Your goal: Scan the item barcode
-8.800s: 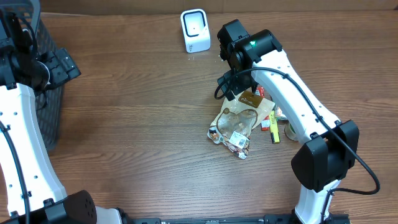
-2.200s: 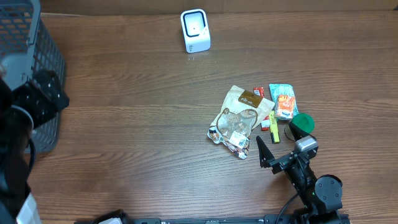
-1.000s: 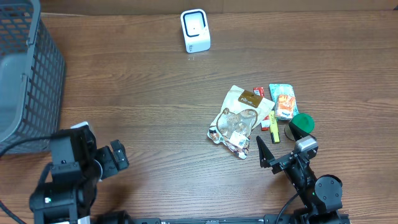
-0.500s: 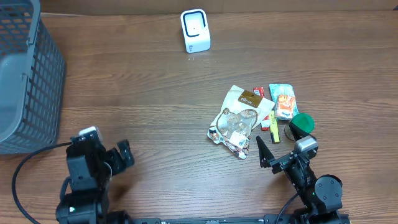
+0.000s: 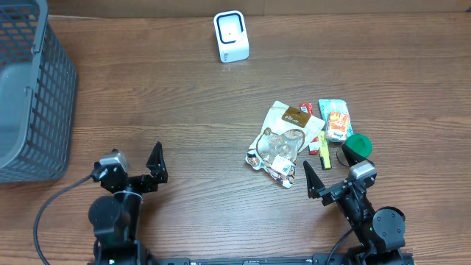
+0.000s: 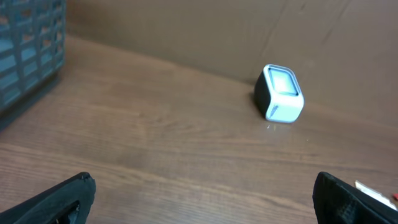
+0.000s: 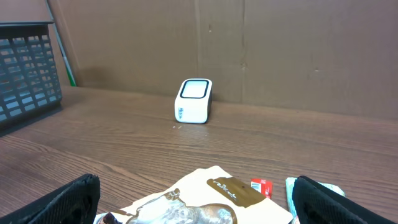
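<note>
Since the frame half a second earlier, the left arm has swung round at the near edge of the tabletop [image 5: 169, 96], and the left end effector [image 6: 202, 186] now faces the far edge. The right arm and all items are in the same positions as before.

At the far left, a grey mesh basket [image 5: 62, 96] stands on the tabletop and runs out of the overhead view. The left end effector sits low near the front edge, well apart from the basket. Its jaws are spread wide and released, with nothing between them.

A white scanner [image 5: 231, 35] stands upright near the far edge, left of centre, apart from everything else.

The items form one cluster right of centre. A tan and clear snack pouch [image 5: 283, 140] with a brown label lies flat at the left of the cluster. A small red packet [image 5: 306, 109] lies at the pouch's upper right corner. A narrow yellow item [image 5: 324, 151] lies along the pouch's right side. An orange and teal packet [image 5: 336, 119] lies beside the red packet. A round container with a green lid [image 5: 358, 146] stands just below the orange and teal packet.

The right end effector [image 7: 196, 186] sits at the front edge, just in front of the cluster, facing it. Its jaws are spread wide and released, grasping nothing. No barcode is legible in any view.
</note>
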Robot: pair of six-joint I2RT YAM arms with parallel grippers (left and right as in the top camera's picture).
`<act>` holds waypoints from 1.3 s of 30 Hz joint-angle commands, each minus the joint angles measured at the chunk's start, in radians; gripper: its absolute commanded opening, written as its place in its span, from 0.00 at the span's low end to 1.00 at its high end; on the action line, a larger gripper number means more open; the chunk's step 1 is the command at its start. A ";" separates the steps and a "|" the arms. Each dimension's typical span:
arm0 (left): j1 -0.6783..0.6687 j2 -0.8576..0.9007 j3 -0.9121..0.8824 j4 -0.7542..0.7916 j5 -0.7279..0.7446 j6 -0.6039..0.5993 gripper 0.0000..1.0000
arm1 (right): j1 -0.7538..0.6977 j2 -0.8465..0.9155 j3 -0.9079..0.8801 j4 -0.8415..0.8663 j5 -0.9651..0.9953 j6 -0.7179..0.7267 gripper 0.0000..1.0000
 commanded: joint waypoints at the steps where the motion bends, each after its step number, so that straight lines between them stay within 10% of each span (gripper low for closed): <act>1: -0.007 -0.056 -0.074 0.043 0.028 -0.008 1.00 | -0.005 -0.012 -0.011 0.005 -0.001 0.007 1.00; 10: -0.008 -0.174 -0.073 -0.169 0.024 0.046 1.00 | -0.005 -0.012 -0.011 0.005 -0.001 0.007 1.00; 39: -0.124 -0.341 -0.073 -0.172 -0.095 0.199 1.00 | -0.005 -0.012 -0.011 0.005 -0.001 0.007 1.00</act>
